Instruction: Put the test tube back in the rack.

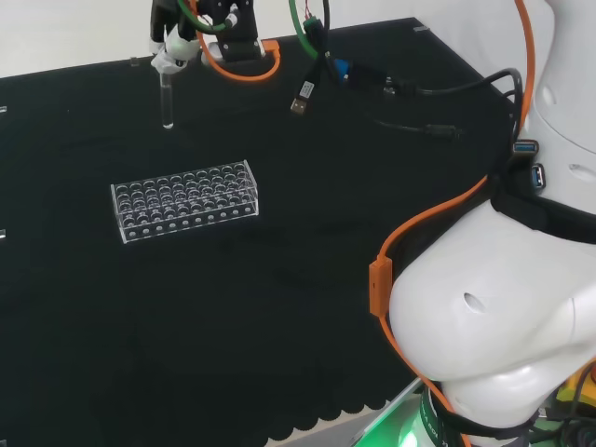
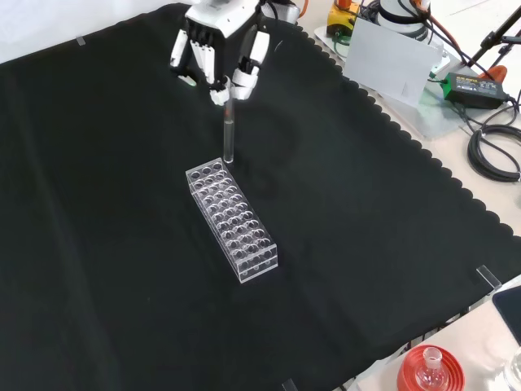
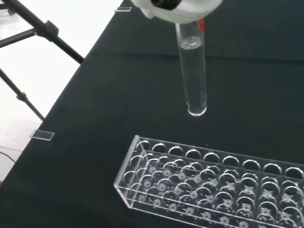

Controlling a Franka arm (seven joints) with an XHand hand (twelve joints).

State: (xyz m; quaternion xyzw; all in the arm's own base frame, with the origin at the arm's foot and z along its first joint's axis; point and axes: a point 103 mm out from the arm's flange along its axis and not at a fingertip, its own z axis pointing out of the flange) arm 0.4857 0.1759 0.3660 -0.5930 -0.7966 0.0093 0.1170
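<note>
A clear test tube [image 2: 229,137] hangs upright, pinched at its top by the curled fingers of the hand [image 2: 218,50]. In the head view the hand [image 1: 175,42] is at the top left with the test tube [image 1: 167,104] pointing down, clear of the cloth. The clear plastic rack [image 1: 184,199] with many round holes lies on the cloth nearer the camera than the tube. In the front view the tube's lower end appears just above the far end of the rack [image 2: 232,218]. The wrist view shows the test tube [image 3: 192,76] above and beyond the rack [image 3: 209,185], apart from it.
Cables and a plug [image 1: 303,97] hang over the cloth in the head view. The arm's white links [image 1: 503,307] stand at the right there. In the front view a red ribbed stand with a flask [image 2: 430,369] sits off the cloth's near corner.
</note>
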